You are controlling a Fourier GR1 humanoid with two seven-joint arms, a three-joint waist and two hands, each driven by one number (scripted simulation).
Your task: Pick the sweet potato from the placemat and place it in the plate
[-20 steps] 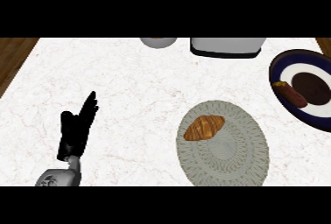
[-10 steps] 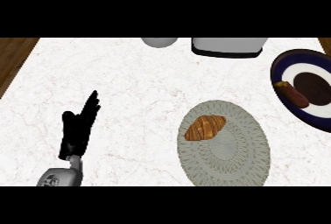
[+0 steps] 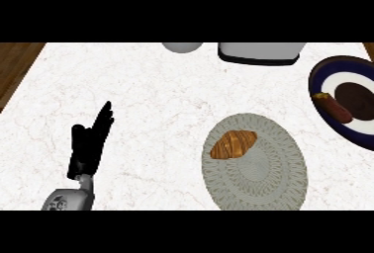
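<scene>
Sweet potato on the plate's white ring

The sweet potato (image 3: 334, 106) lies in the blue plate (image 3: 325, 74), far right. A croissant (image 3: 233, 144) sits on the grey placemat (image 3: 256, 178). My left hand (image 3: 89, 143) rests left, fingers straight.

It was a kitchen — a white marble counter (image 3: 161, 89) with a wooden edge, a woven round placemat (image 3: 256, 168), a dark-rimmed plate (image 3: 325, 74), and a white appliance (image 3: 261, 52) at the back — a bowl (image 3: 182, 46) beside it.

sweet potato (image 3: 336, 106) lies in the plate (image 3: 323, 79), right of the placemat (image 3: 274, 183) bearing perhaps a croissant (image 3: 233, 144).
</scene>
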